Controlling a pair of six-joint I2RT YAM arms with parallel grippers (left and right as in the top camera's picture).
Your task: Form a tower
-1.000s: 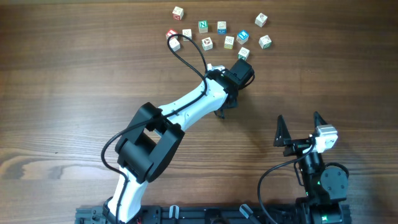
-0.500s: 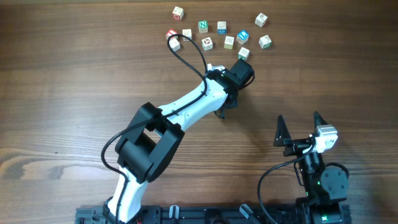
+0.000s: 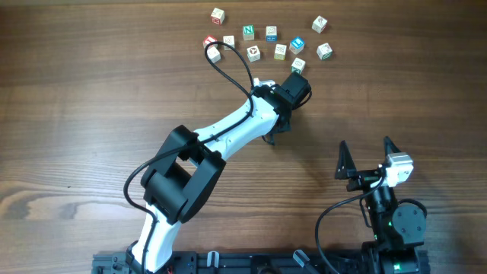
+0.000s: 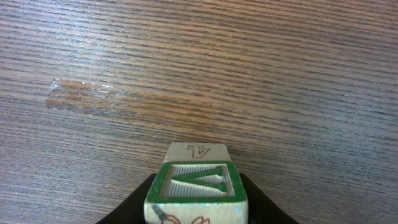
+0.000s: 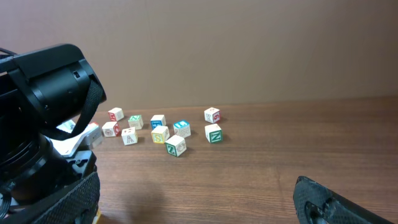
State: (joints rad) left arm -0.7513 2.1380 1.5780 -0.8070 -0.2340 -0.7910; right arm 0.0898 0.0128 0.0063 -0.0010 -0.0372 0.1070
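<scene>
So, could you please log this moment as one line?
left pincer: grips green V cube | right pincer: open | tower: not started

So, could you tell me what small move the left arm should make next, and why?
Probably lift the left gripper straight up a little. Its black fingers appear pressed against both sides of the green-faced wooden letter cube, so the grip looks made, and no stack stands yet. Rising first would keep it clear of the loose letter cubes nearby.
</scene>
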